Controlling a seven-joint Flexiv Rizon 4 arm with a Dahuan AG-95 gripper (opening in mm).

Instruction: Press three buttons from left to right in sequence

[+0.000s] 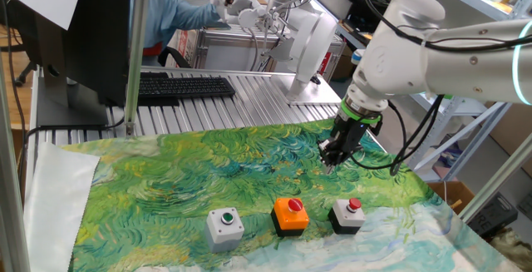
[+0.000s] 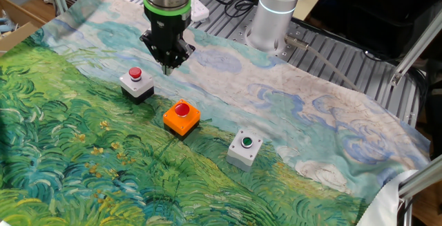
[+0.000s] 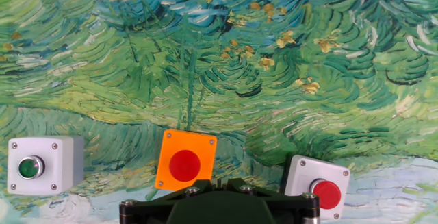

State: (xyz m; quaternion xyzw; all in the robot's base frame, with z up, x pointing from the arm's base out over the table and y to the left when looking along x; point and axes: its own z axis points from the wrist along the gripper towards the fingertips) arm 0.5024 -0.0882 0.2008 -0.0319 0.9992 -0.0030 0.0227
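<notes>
Painted green cloth (image 1: pixel 208 172) covers the table, a keyboard (image 1: pixel 184 86) behind, and the clenched gripper (image 1: pixel 330 157) hangs empty above the three buttons (image 1: pixel 291 214), nothing between.

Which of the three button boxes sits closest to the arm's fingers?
The orange box; the light grey red-capped box and the light grey green-capped box lie progressively farther away.

Three buttons (image 1: pixel 291 216) side by side
</notes>
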